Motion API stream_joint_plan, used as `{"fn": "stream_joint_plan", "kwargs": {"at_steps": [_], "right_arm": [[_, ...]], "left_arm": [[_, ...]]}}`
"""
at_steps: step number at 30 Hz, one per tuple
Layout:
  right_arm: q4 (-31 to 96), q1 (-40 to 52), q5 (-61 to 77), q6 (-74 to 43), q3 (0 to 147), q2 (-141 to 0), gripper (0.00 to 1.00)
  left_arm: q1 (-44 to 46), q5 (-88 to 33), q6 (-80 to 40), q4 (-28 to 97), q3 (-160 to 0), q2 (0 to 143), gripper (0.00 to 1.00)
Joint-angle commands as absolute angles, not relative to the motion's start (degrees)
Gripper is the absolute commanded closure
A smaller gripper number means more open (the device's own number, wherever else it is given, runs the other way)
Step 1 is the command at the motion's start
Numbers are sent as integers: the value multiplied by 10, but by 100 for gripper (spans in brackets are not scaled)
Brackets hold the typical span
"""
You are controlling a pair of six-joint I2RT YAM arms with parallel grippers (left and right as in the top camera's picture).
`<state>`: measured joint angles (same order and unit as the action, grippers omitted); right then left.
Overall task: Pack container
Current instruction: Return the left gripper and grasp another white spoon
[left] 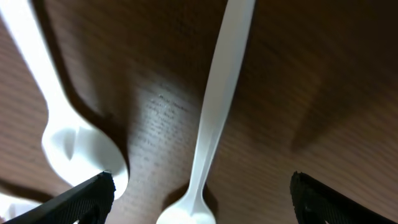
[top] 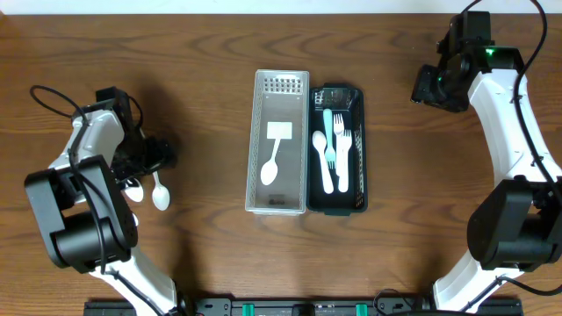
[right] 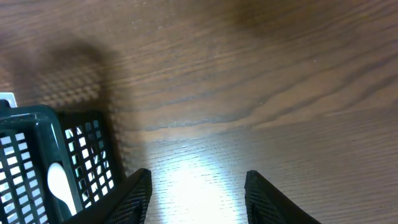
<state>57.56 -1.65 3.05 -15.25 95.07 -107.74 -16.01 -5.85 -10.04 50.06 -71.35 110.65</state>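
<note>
A white mesh container (top: 279, 142) holds one white spoon (top: 271, 167). Beside it on the right, a dark green mesh container (top: 338, 149) holds white forks and spoons (top: 334, 154). My left gripper (top: 147, 167) is open low over the table at the far left. Its fingers straddle a loose white spoon (left: 211, 118), with a second white spoon (left: 68, 134) just to the left. Loose spoons show in the overhead view. My right gripper (right: 198, 193) is open and empty over bare table, right of the dark container's corner (right: 37, 162).
The two containers stand side by side at the table's middle. A white tag (top: 280, 131) lies in the white container. The arm bases stand at the front left and front right.
</note>
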Motion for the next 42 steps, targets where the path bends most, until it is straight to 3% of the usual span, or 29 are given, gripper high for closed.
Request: {"fn": "stream_joint_plan", "kwargs": {"at_steps": [1, 35, 39, 42], "right_arm": [[573, -18, 32, -145, 950, -1073, 48], [580, -18, 32, -145, 950, -1073, 46], [580, -18, 32, -145, 950, -1073, 46], [580, -18, 32, -145, 950, -1073, 46]], "left_arm": [[-159, -60, -79, 496, -714, 1124, 8], [-158, -61, -75, 493, -714, 1157, 9], [-158, -61, -75, 494, -714, 1157, 23], [-158, -61, -75, 494, -714, 1157, 46]]}}
